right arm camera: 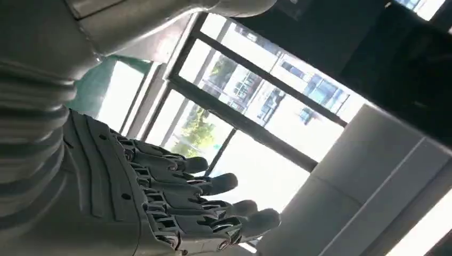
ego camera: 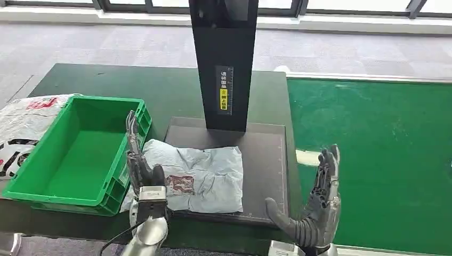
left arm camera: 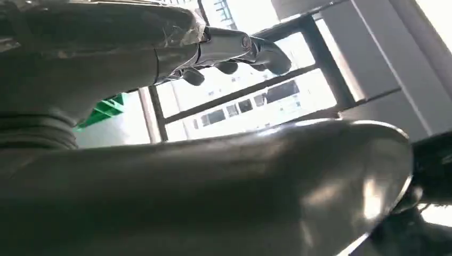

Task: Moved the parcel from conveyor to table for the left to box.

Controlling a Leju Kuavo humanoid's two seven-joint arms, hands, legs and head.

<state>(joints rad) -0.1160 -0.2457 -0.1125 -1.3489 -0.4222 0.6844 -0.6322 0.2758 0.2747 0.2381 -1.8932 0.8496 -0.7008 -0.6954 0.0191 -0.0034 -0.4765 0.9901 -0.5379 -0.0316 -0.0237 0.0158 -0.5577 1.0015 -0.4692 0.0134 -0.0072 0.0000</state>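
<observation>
A dark green table [ego camera: 160, 88] is seen standing on grey carpet, with windows along the far wall. At the left edge a white printed plastic bag [ego camera: 21, 120] is laid, and beside it a green plastic crate [ego camera: 40, 186] is set. The left hand [ego camera: 139, 165] is raised between the crate and the parcel, fingers straight and close together, nothing held; contact with the parcel cannot be told. The crumpled light-blue parcel [ego camera: 205, 170] is spread over the near-left corner of a dark platform [ego camera: 264, 160], below a black upright column [ego camera: 224, 58]. The right hand [ego camera: 314, 205] is held open, fingers extended, thumb apart, beside the green conveyor belt [ego camera: 373, 160].
</observation>
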